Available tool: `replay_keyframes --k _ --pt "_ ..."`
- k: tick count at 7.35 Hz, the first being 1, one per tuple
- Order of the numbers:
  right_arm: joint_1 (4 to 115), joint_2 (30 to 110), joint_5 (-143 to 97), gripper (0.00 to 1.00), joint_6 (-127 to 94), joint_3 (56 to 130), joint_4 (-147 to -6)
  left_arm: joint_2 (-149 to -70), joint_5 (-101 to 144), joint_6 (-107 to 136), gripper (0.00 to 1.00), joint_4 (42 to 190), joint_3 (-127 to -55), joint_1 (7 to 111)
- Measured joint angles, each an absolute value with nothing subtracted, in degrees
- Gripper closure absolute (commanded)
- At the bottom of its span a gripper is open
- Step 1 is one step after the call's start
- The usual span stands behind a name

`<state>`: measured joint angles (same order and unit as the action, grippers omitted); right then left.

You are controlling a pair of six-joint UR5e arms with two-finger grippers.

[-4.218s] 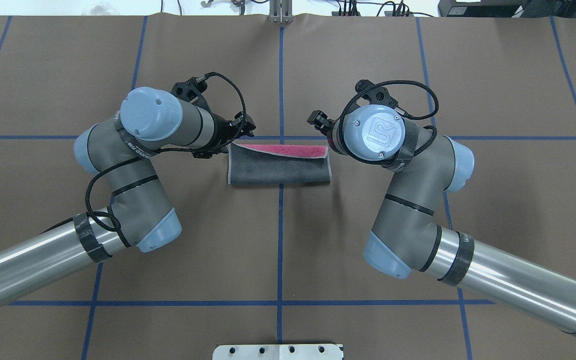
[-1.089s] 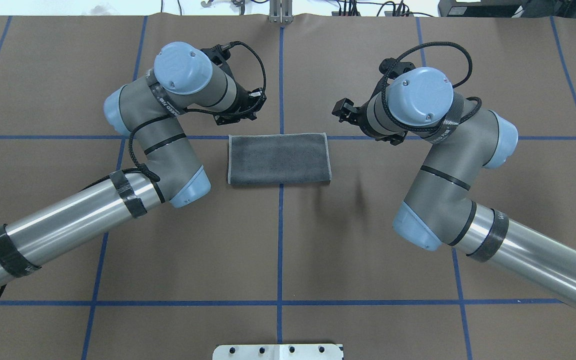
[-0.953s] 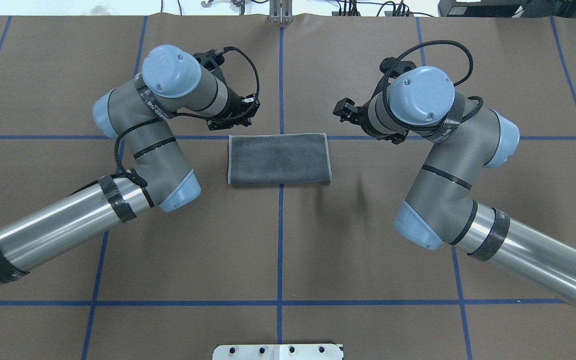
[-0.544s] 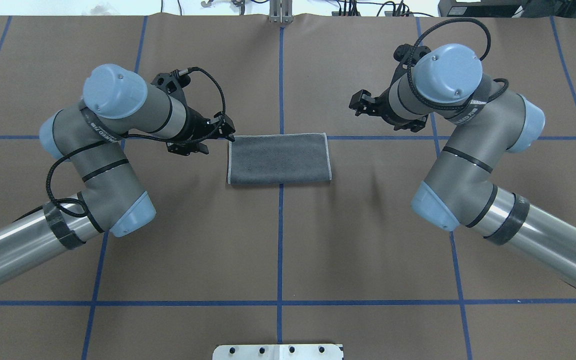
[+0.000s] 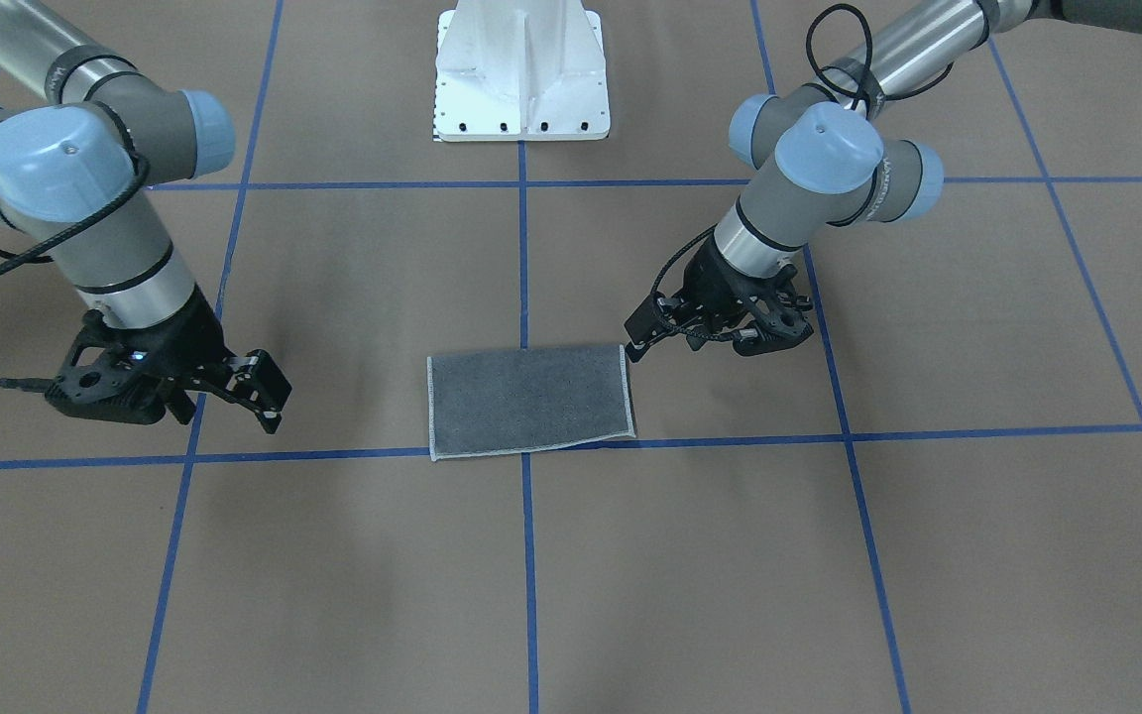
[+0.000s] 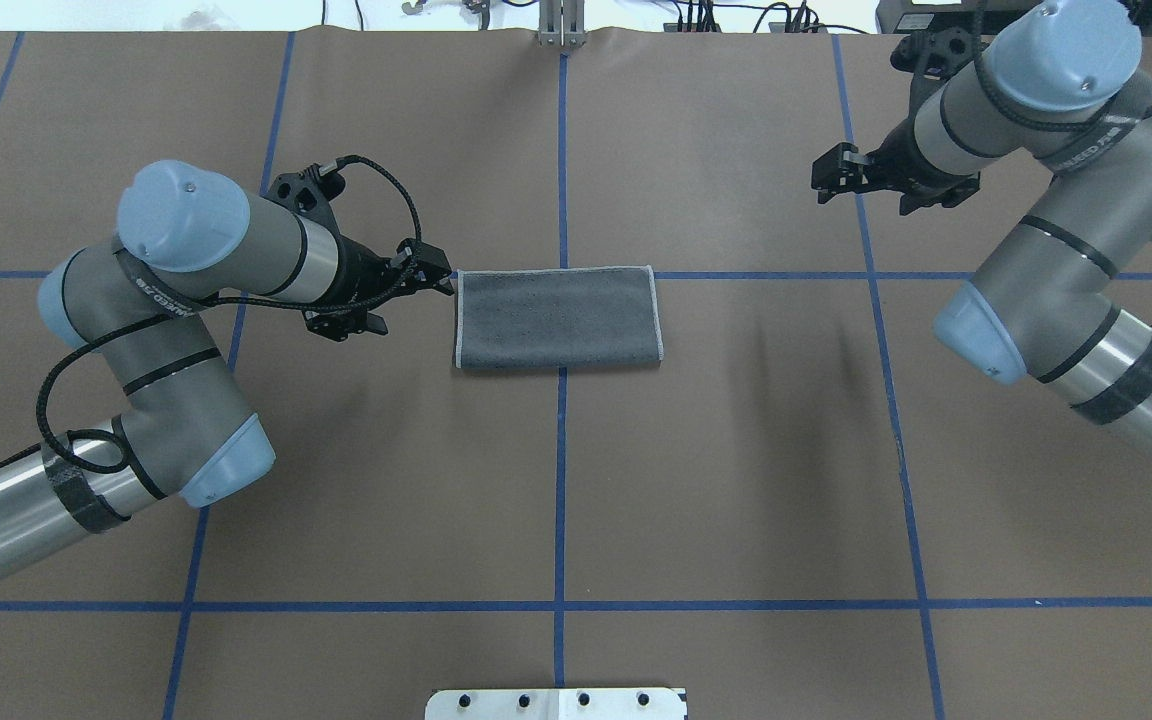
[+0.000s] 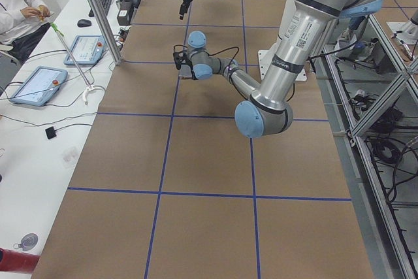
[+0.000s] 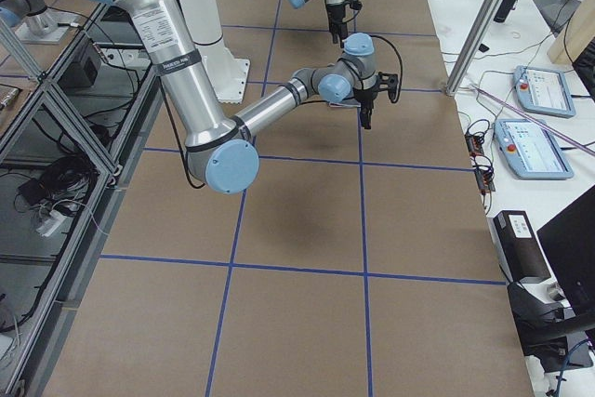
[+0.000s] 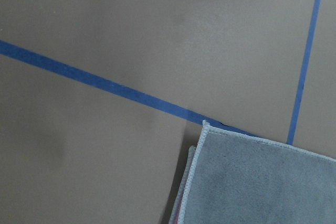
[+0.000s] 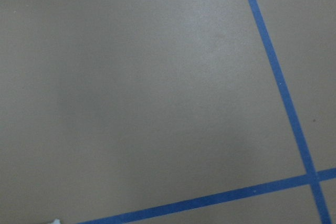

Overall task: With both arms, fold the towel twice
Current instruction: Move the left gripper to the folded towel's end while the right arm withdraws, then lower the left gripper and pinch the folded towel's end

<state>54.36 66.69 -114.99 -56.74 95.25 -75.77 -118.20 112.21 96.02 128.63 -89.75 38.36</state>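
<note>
Swung outward: right hand [image 6: 824, 182], now well apart from towel [image 6: 556, 318]; left hand [image 6: 441, 278] moved just beside its far left corner.
Fingers of both hands apart. Towel folded once, grey face up, flat on worktop [image 6: 736, 480].

Overhead from behind, front opposite, both sharing the towel [image 6: 558, 318], wrist views close, end views far, towel possibly hidden

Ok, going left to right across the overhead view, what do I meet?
Left arm → left pincer, right at the towel's far-left corner → towel, folded, grey face up → right pincer, well clear of the towel → right arm.
</note>
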Motion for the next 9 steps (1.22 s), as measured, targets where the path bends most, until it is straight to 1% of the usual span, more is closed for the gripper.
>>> replay_keyframes --k 3,5,6,7,8,9 --pt "57.2 68.8 -116.6 0.00 -50.2 95.1 -75.8 -117.4 103.7 104.7 0.02 132.2 -89.5 34.7" --pt "57.3 68.9 -116.7 0.00 -50.1 95.1 -75.8 -117.5 100.0 110.9 0.07 132.4 -89.5 32.8" --pt "57.3 69.0 -116.6 0.00 -50.1 95.1 -75.8 -117.6 98.0 113.5 0.15 132.4 -89.5 31.6" --pt "57.3 69.0 -116.7 0.00 -50.2 95.1 -75.8 -117.8 96.5 115.6 0.22 132.4 -89.4 30.5" --pt "57.3 69.0 -116.8 0.00 -50.2 95.1 -75.8 -118.0 95.7 117.4 0.39 132.3 -89.3 29.8" --pt "57.3 69.1 -116.9 0.00 -50.2 95.1 -75.8 -118.1 95.4 118.2 0.39 132.2 -89.2 29.3"
